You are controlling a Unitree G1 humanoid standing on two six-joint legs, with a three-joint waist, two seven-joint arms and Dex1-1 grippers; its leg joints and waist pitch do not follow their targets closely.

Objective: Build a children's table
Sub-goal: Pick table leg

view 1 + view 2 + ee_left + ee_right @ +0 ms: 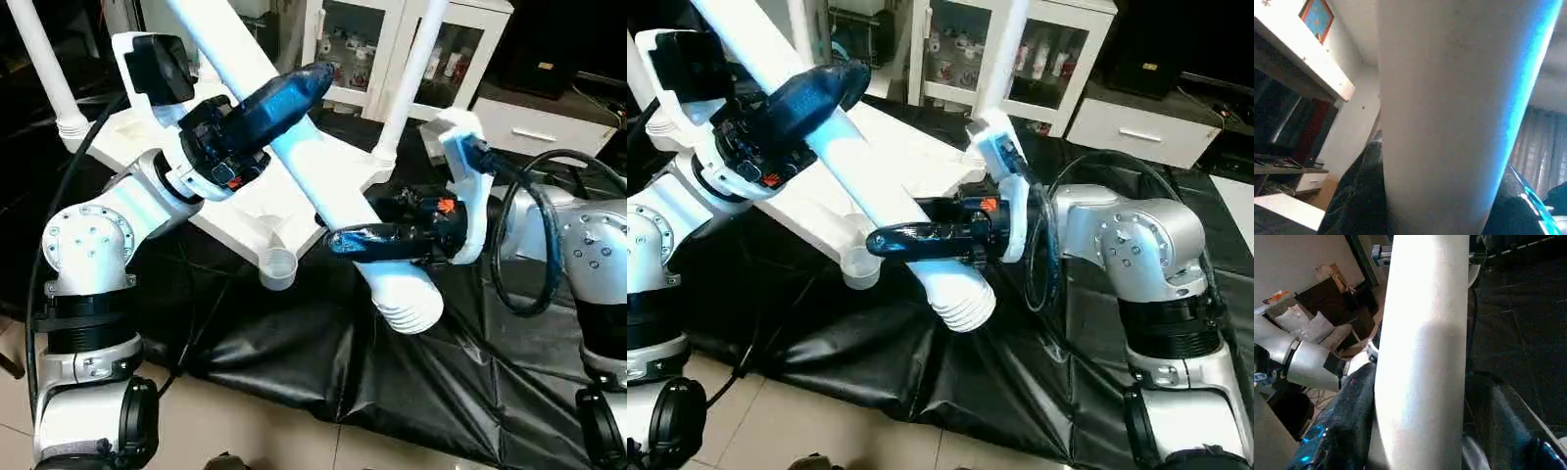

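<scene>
A long white tube leg (pixel 323 186) runs slantwise from the upper left of the head view down to lower centre, where its ribbed, wider end (pixel 407 299) hangs free over the black sheet (pixel 411 392). Both pincers grip it. The left pincer (pixel 284 98), in the upper left centre, is closed around the leg's upper stretch, one black finger (pixel 279 98) lying across the top of the tube. The right pincer (pixel 911 240), at mid-frame, is clamped on the leg just above the ribbed end, its lower finger (pixel 916 238) stretching leftward over the tube. In each wrist view the leg (pixel 1449 107) stands between that pincer's two dark fingers.

The table top (pixel 245 211) lies underside up on the sheet behind and beneath the leg, in the upper left half of the frame. Its nearest corner socket (pixel 277 266) is open and sits just left of the held leg, close to the ribbed end but not touching it. Three other legs already stand upright in sockets: one at the far left edge (pixel 44 69), one at upper centre (pixel 411 69), one mostly hidden behind the held leg.

Below the ribbed end the sheet lies wrinkled and bare down to the pale floor (pixel 245 431) along the bottom edge. A white cabinet (pixel 392 44) with glass doors stands along the top edge of the frame.
</scene>
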